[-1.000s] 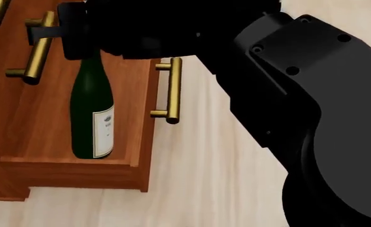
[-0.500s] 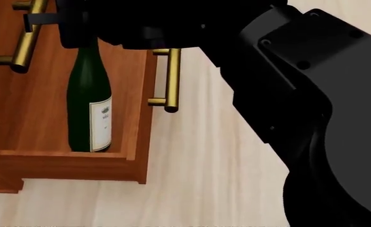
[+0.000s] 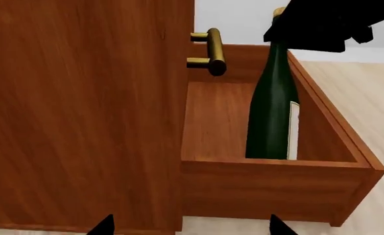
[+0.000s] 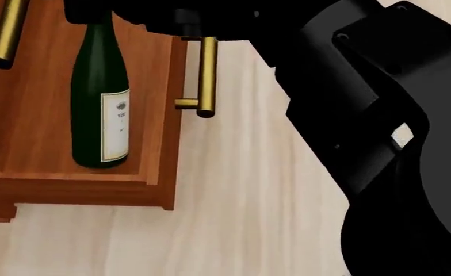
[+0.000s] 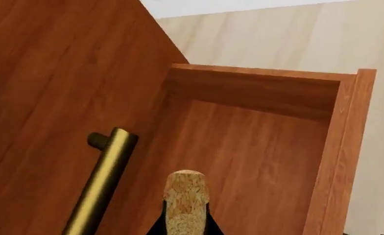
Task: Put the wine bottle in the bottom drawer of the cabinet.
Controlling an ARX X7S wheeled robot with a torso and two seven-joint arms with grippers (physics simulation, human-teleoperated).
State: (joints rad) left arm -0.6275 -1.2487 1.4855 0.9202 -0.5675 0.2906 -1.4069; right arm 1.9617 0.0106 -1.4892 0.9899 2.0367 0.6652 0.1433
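The wine bottle (image 4: pixel 96 98), dark green with a white label, stands upright inside the open bottom drawer (image 4: pixel 161 115) of the cabinet (image 3: pixel 81 107). My right gripper (image 4: pixel 101 16) is shut on the bottle's neck just under the tan cork (image 5: pixel 186 196), a dark finger on each side. From the left wrist view the bottle (image 3: pixel 270 112) stands near the drawer's side wall (image 3: pixel 270 181), with the right gripper (image 3: pixel 309 29) above it. My left gripper (image 3: pixel 188 229) is open and holds nothing, low beside the cabinet's corner.
The drawer's brass bar handle (image 4: pixel 207 75) juts out over the pale wooden floor (image 4: pixel 248 201). An upper drawer's brass handle (image 3: pixel 215 49) overhangs the open drawer, close to the bottle's neck. My right arm (image 4: pixel 379 115) fills the right of the head view.
The head view has shifted, so cabinet, drawer and bottle sit higher and further left in the frame. The bottle stays upright in the drawer with the right gripper on its neck.
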